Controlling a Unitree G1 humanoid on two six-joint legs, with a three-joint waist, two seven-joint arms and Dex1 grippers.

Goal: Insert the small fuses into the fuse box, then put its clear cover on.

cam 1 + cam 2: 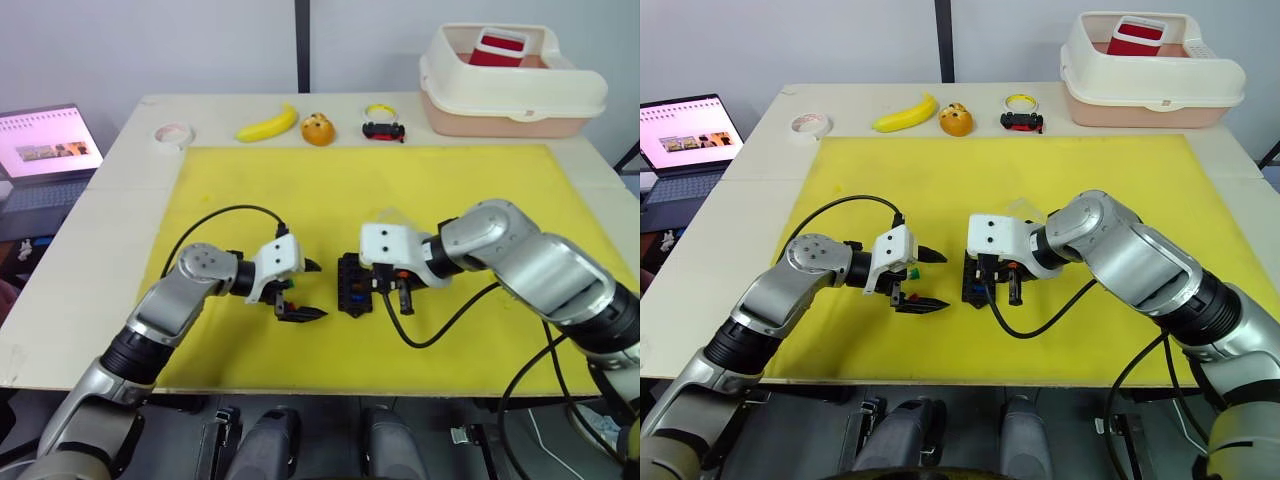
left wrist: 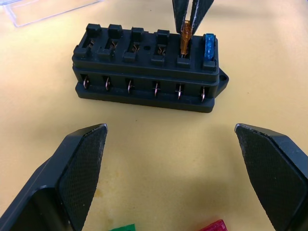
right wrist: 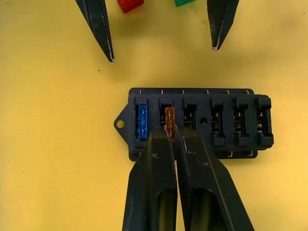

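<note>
The black fuse box (image 3: pixel 197 122) lies on the yellow mat (image 1: pixel 470 190) between my two grippers. A blue fuse (image 3: pixel 142 121) sits in its end slot. My right gripper (image 3: pixel 172 132) is shut on an orange fuse (image 3: pixel 169 118), holding it upright in the second slot beside the blue one. The other slots are empty. My left gripper (image 2: pixel 169 129) stands open just short of the box, with nothing between its fingers. A red fuse (image 3: pixel 130 5) and a green fuse (image 3: pixel 185 2) lie loose on the mat by the left fingers. The clear cover (image 2: pixel 48 9) rests on the mat beyond the box.
Along the table's far edge lie a tape roll (image 1: pixel 172 134), a banana (image 1: pixel 268 124), an orange toy (image 1: pixel 317 130), a black-and-red toy car (image 1: pixel 384 131) and a cream bin (image 1: pixel 510 80). A laptop (image 1: pixel 45 150) stands off the table's left side. Cables trail from both wrists.
</note>
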